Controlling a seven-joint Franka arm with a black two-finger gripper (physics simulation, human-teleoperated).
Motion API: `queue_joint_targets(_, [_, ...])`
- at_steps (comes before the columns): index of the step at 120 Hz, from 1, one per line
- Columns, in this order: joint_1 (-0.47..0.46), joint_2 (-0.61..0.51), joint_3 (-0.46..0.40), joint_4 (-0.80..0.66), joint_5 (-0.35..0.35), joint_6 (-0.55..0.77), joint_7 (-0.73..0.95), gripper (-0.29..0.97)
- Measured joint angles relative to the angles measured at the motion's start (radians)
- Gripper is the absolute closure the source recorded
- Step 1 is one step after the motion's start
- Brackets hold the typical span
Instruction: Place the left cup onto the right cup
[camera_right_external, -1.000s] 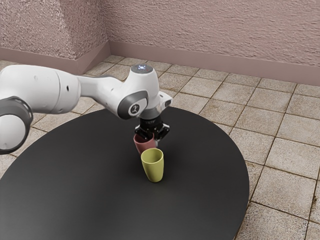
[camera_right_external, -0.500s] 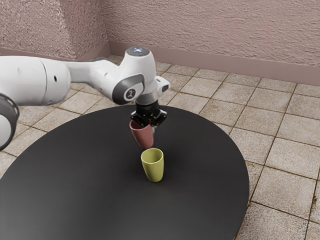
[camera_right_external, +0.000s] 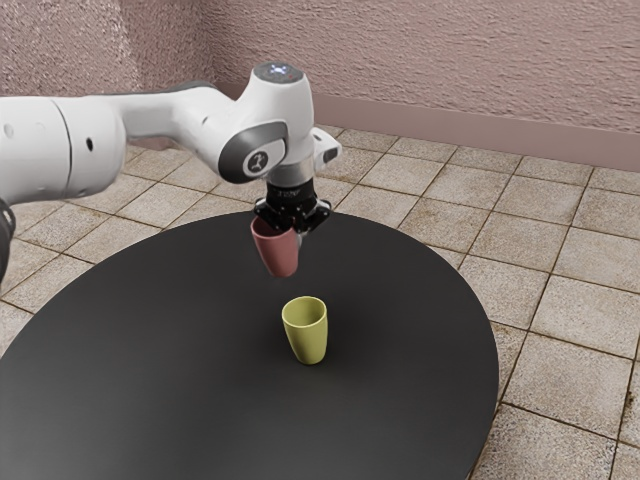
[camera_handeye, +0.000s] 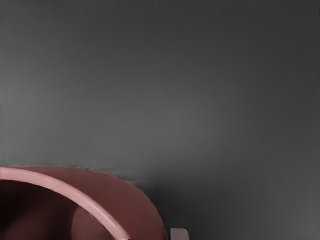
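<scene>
The hand (camera_right_external: 286, 226) is clenched on the red cup (camera_right_external: 277, 250), gripping it by the rim so the cup hangs below the fingers, tilted a little, mouth up. The cup is in the air, clear of the bench (camera_right_external: 140, 400). In the wrist view its rim and inner wall (camera_handeye: 70, 210) sit close under the hand, with the dark bench top (camera_handeye: 175, 90) beyond.

The yellow cup (camera_right_external: 305, 329) stands upright on the bench, mouth up, with nothing in it. In the exterior view the red cup is at about 11 o'clock from it, higher and apart from it, not touching.

Progress, as I judge it: the pick-up is done, since the red cup is grasped and off the bench. The rest is open. The red cup is not yet over the yellow one. It has to be carried toward 5 o'clock in the exterior view until it is above the yellow cup's mouth, straightened, lowered into or onto it, and then let go. I would put the task at roughly the halfway mark.
</scene>
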Motion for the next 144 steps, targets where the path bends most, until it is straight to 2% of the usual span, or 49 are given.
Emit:
queue_joint_targets(68, [-0.004, -0.055, -0.087, 0.0, 0.002, -0.079, -0.027, 0.78])
queue_joint_targets(144, [-0.004, -0.121, -0.165, -0.082, 0.0, -0.153, -0.158, 0.78])
